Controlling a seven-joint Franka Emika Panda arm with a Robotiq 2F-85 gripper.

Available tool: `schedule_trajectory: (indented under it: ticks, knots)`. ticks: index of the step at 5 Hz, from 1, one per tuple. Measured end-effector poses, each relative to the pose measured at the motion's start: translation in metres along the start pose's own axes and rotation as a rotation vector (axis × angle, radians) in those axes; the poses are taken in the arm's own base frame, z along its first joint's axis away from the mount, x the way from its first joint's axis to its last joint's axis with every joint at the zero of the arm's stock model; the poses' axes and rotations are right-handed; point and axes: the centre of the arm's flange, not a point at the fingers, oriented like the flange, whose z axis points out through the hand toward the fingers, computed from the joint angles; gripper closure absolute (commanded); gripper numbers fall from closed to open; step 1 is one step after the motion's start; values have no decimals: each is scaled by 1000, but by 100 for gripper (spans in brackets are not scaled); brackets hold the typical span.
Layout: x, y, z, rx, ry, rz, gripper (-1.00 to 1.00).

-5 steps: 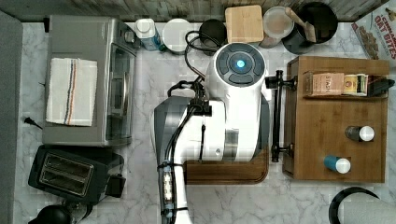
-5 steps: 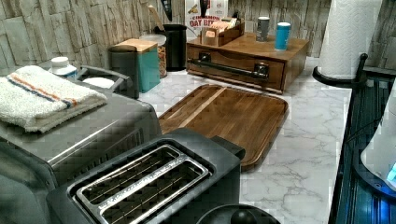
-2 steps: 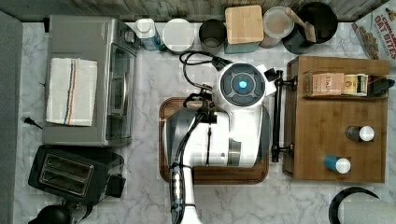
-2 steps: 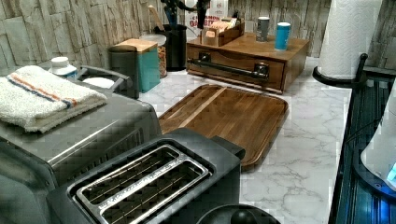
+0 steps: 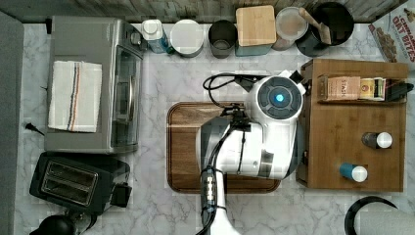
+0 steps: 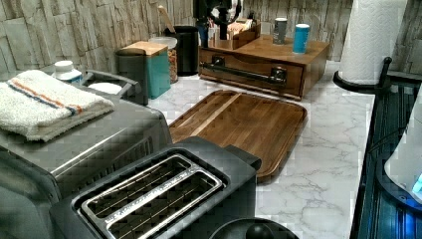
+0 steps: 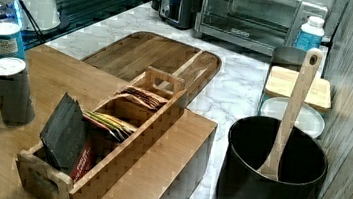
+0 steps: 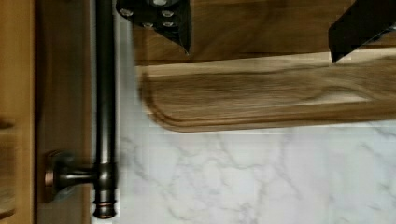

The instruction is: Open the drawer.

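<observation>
Spreading wide, the gripper fingers hold nothing above the cutting board. At the left view's upper middle, the drawer looks shut. Judging by this approach, its handle must be straddled next.

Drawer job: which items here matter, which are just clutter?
Relevant:
- drawer
- black bar handle
- gripper, open, over the board beside the handle

Clutter:
- wooden board
- toaster
- toaster oven with towel
- tea box
- utensil crock
- paper towel roll
</observation>
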Motion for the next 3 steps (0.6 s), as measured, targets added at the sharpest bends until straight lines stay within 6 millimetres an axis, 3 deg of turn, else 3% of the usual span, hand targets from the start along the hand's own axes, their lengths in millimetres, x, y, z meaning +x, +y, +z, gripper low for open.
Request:
schedule_trajectory:
  ticks: [2, 3]
  knots:
    - [5, 67, 4, -37, 161, 19, -100]
    - [4, 84, 8, -93, 169, 5, -100]
